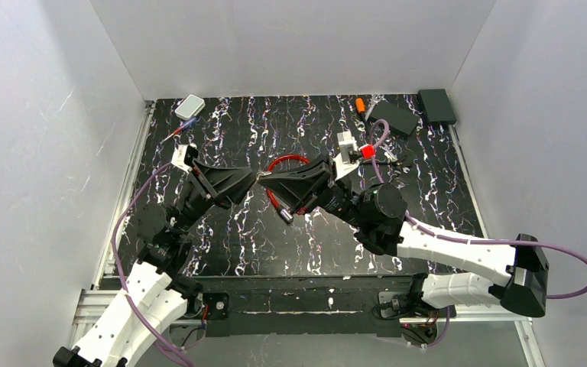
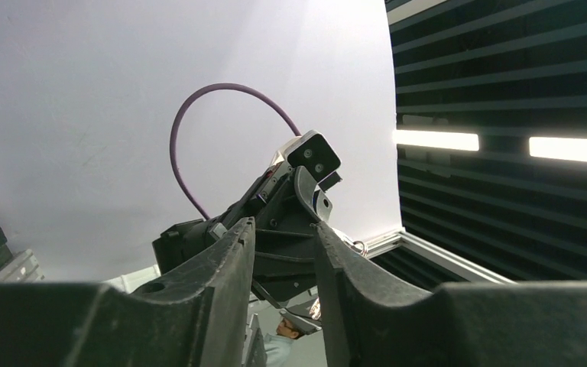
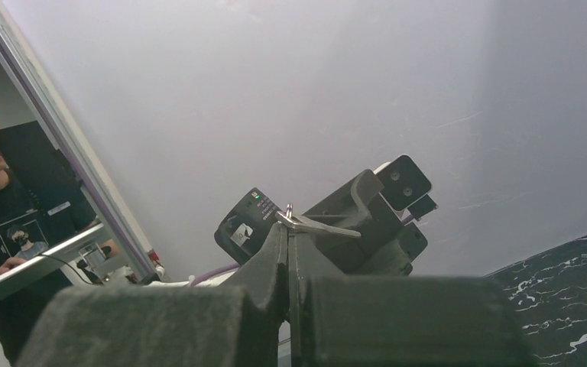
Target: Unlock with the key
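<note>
1. Key (image 3: 311, 224) with its small ring is held above the table (image 1: 428, 191), clamped at the tips of the right pincer (image 3: 287, 235), whose jaws are pressed together on it.
2. Left pincer (image 2: 284, 229) meets it tip to tip, jaws somewhat apart; contact with the key cannot be told.
3. Red cable lock (image 1: 287, 157) lies on the table just beneath them.

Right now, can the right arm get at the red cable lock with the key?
Probably yes. The right hand, shut on the key, hangs over the red cable lock. The left hand sits nose to nose with it, open, so it must tilt down clear of that.
</note>
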Tool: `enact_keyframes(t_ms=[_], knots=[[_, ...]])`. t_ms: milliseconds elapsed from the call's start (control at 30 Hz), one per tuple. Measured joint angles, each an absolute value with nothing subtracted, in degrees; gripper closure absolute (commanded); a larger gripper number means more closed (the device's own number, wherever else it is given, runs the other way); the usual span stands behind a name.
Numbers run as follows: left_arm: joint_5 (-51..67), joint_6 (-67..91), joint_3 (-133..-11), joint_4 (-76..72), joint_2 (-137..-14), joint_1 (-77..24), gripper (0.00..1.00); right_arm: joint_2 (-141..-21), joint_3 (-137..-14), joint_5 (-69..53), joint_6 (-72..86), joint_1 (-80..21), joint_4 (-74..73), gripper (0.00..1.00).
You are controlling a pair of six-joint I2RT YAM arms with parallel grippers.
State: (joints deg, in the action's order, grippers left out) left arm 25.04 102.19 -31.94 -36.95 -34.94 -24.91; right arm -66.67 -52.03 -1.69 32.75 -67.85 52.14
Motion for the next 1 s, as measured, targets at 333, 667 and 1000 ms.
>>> enact_keyframes(t_ms=[333, 667, 1000], knots=[[25.54, 103.77, -32.01, -36.75, -34.17, -24.91, 0.65, -70.19, -53.6, -4.29, 33.15, -67.85, 52.84, 0.99], [25.52, 105.27, -32.12, -36.75, -33.36, -24.91, 0.87, -71.72, -54.43, -5.85, 33.95, -67.85, 52.88, 0.99], [25.52, 105.47, -32.21, -36.56, -33.41, -24.88, 1.0, -71.72, -54.65, -6.61, 34.35, -67.85, 52.93, 0.99]])
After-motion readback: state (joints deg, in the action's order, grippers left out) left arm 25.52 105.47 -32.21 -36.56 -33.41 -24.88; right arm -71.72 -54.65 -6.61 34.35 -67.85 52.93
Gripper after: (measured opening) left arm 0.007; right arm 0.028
